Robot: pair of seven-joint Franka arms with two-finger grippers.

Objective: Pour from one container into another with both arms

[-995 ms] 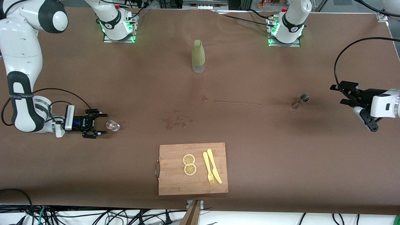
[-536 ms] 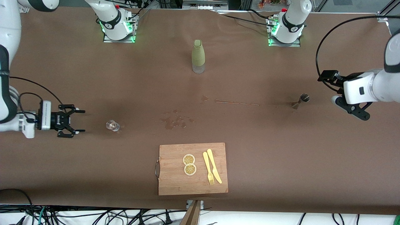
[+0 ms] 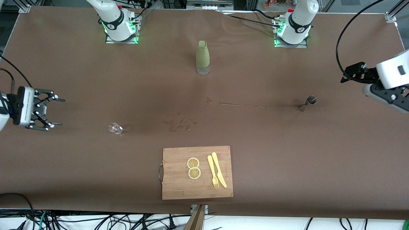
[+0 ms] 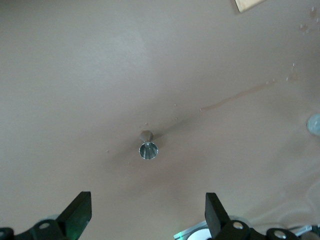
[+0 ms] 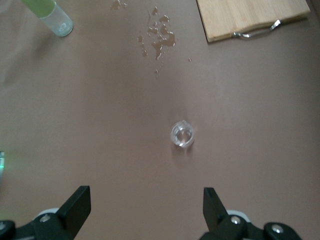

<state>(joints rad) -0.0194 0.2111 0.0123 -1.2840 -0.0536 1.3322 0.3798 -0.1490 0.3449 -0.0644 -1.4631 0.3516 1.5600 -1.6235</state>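
Both hands, wide open and empty, have drawn back from the small glass (image 3: 115, 128) and metal jigger (image 3: 310, 101), suggesting pouring is finished.

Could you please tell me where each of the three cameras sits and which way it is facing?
Front view: high across the table, facing both arm bases; shows right gripper and left gripper.
Left wrist view: on the left arm, looking down at the metal jigger; its open fingers show.
Right wrist view: on the right arm, looking down at the small glass; open fingers show.
Shared: wrist views both catch the cutting board.
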